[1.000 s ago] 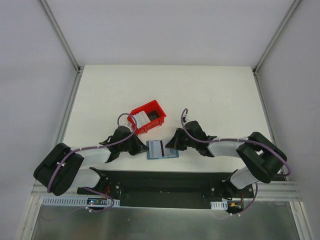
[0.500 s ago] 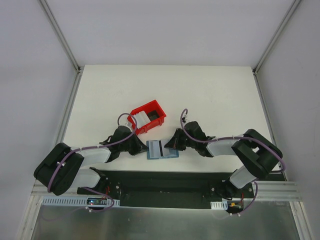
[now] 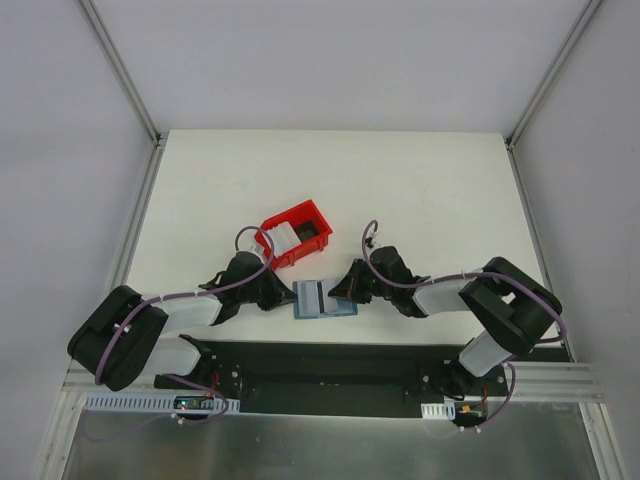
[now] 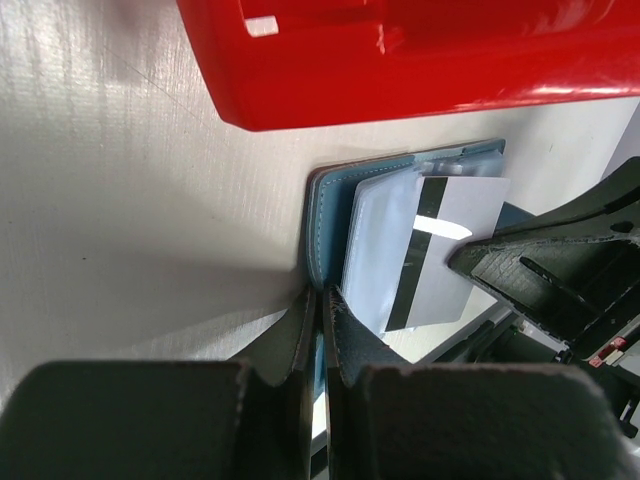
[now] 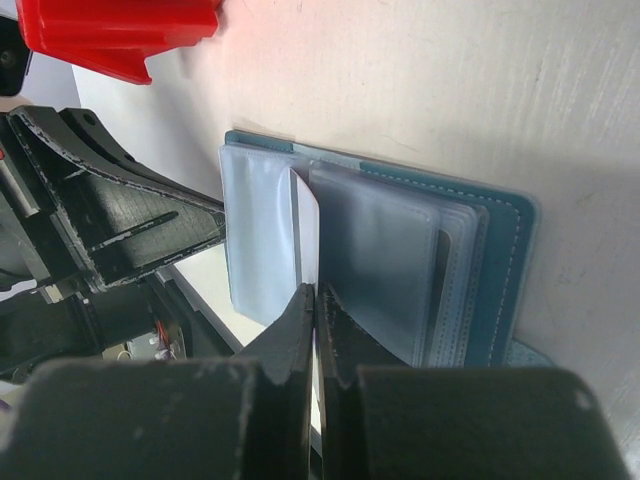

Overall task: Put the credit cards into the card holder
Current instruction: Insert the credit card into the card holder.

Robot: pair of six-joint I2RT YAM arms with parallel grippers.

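Enclosure: plain white panels (image 3: 330, 60) on three sides, matte white table (image 3: 400, 190), lightly textured. Cards lying flat on it would be hard to pick up by an edge.

Red bin (image 3: 305, 250): sits just beyond the work spot. It holds something pale that may be more cards; I can't tell.

Card holder (image 3: 315, 308): lies open between my two wrists at the near edge of the table. It has a soft teal cover and floppy clear sleeves, and it looks light enough to skate if pushed. My left gripper (image 4: 320, 300) is clamped on the cover's edge to pin it.

Credit card (image 4: 455, 230): thin, stiff and slick, with a black stripe. My right gripper (image 5: 312, 300) is closed on one edge of it. The card lies over the sleeves, and its free edge sits at a sleeve mouth near the fold.

Judgement: grip the card by its edge only and slide it in flat. Tilting it would likely buckle the sleeve.
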